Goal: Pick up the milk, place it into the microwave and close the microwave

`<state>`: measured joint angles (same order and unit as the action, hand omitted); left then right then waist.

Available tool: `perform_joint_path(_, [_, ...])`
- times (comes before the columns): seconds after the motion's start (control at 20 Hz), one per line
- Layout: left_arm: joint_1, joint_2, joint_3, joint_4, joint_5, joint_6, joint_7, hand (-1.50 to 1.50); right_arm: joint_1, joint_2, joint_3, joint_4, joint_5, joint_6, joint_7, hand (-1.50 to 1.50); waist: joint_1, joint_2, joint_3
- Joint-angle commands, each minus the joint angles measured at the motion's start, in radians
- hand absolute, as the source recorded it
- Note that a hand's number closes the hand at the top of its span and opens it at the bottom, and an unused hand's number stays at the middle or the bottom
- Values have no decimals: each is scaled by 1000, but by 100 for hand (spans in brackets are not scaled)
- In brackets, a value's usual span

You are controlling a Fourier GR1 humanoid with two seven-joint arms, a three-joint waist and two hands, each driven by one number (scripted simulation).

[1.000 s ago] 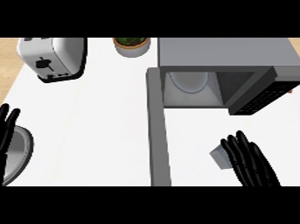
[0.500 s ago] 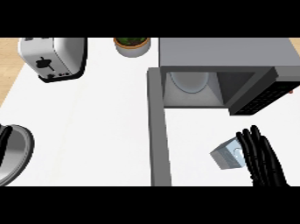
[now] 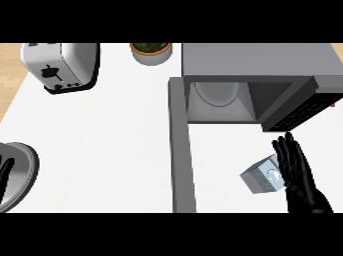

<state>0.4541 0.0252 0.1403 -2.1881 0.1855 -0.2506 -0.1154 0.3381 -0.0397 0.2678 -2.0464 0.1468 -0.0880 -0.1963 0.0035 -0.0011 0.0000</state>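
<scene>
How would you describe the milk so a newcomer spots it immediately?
Start at the open microwave at the counter's far right. In front of its opening, the milk is a small pale carton, tilted, beside the right hand. Nothing else sits on that side.

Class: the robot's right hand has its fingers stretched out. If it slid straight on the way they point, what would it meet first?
Probably the microwave's dark control panel: the right hand points up toward it, with bare counter between. Height is unclear.
</scene>
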Motion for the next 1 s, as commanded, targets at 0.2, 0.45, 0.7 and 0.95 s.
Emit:
perform_joint_path(0.2, [54,-16,14,-35,12,-44,-20,-150,-81,-8,-132,229,-39,-18,-136,-150,2,0,0])
perform_joint_path(0.45, [124,-25,-30,-35,-10,-42,-68,-150,-18,-53,-190,212,-53,-7,-183,-150,1,-1,0])
perform_joint_path(0.7, [83,-25,-27,-54,-24,-26,-50,-150,-117,-99,-269,395,-98,63,-224,-150,3,0,0])
perform_joint_path(0.95, [121,-25,-60,-72,-31,-8,-45,-150,-74,-97,-258,500,-55,79,-329,-150,1,0,0])
